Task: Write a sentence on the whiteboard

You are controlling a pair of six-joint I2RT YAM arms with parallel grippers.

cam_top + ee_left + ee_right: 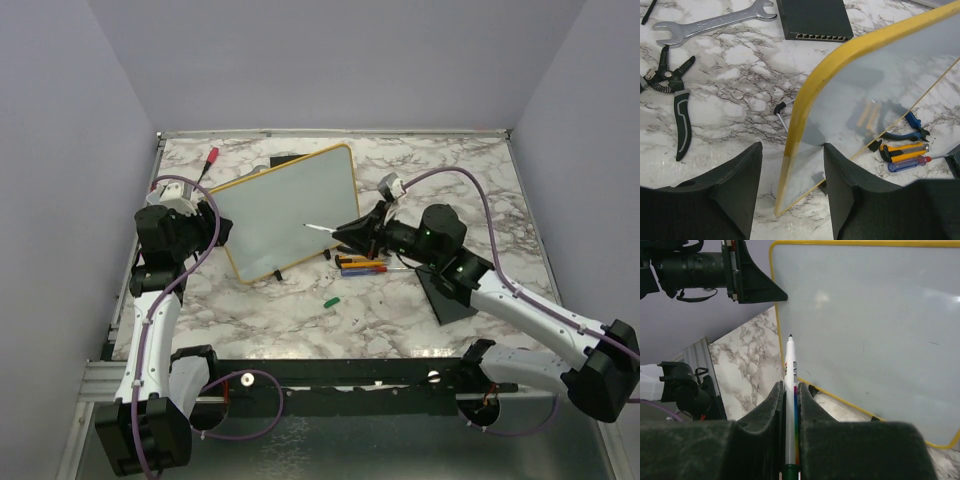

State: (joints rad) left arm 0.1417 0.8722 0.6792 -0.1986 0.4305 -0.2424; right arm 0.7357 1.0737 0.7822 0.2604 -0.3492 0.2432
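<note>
The whiteboard [285, 215] with its yellow frame stands tilted in the middle of the marble table. Its face [865, 330] is blank, so the sentence is not in view. My left gripper [215, 228] is at the board's left edge. In the left wrist view that gripper [792, 146] is open, with the yellow frame [800, 115] between its fingers [737, 185] and a gap on each side. My right gripper [350, 232] [790, 386] is shut on a white marker [790, 365]. The marker's tip [308, 226] points at the left part of the board's face.
A wrench [710, 22], wire strippers [675, 90] and a black box [812, 20] lie behind the board. Screwdrivers and a cutter [362, 266] lie by its right foot. A green cap [330, 299] is in front, a black pad [445, 295] under the right arm, and a red-tipped item [212, 156] at back left.
</note>
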